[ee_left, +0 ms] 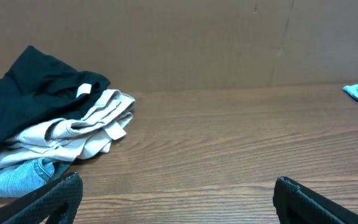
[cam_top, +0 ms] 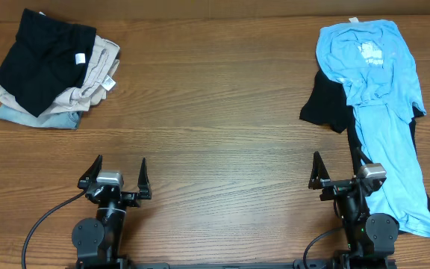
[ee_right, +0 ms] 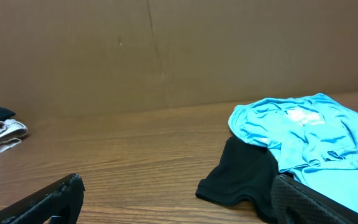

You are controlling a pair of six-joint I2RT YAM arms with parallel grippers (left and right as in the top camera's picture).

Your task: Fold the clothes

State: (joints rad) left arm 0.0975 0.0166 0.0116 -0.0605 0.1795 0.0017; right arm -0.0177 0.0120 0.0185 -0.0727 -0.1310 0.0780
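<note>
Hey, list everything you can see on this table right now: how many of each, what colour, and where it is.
light-blue T-shirt: one, light blue with white print, lying unfolded on the right side of the table
black garment: one, black, right side, partly under the T-shirt
folded black piece: one, black, top of the stack at the far left
beige clothing: count unclear, beige with white tags, middle of that stack
pale-blue piece: one, pale blue, bottom of the stack
table: one, brown wood grain
back wall: one, plain brown, behind the table
left gripper: one, black, open and empty, near edge, left
right gripper: one, black, open and empty, near edge, beside the T-shirt
</note>
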